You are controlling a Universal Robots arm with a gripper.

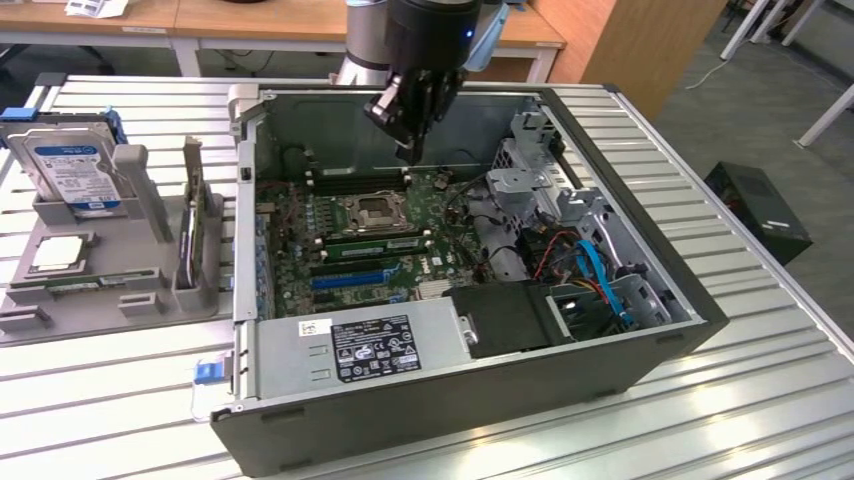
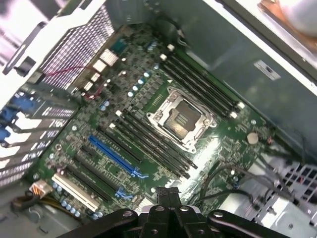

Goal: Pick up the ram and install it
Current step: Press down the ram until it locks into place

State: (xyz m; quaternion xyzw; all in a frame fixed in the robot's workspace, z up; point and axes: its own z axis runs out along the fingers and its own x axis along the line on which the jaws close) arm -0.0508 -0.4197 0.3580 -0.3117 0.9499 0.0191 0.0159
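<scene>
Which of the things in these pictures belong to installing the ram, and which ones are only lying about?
Belong to the job:
- ram, the thin green stick lying in the grey tray
- gripper, shut, above the open case
- black memory slots on the motherboard

Just lying about:
- hard drive
- silver processor chip
- upright card

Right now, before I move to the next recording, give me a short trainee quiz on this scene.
1. True or false: the gripper is open.
2. The gripper hangs over: A) the power supply, B) the motherboard, C) the table.
3. Fill in: the hard drive stands outside the case, on the exterior view's ____.
Key: 1 false; 2 B; 3 left.
</scene>
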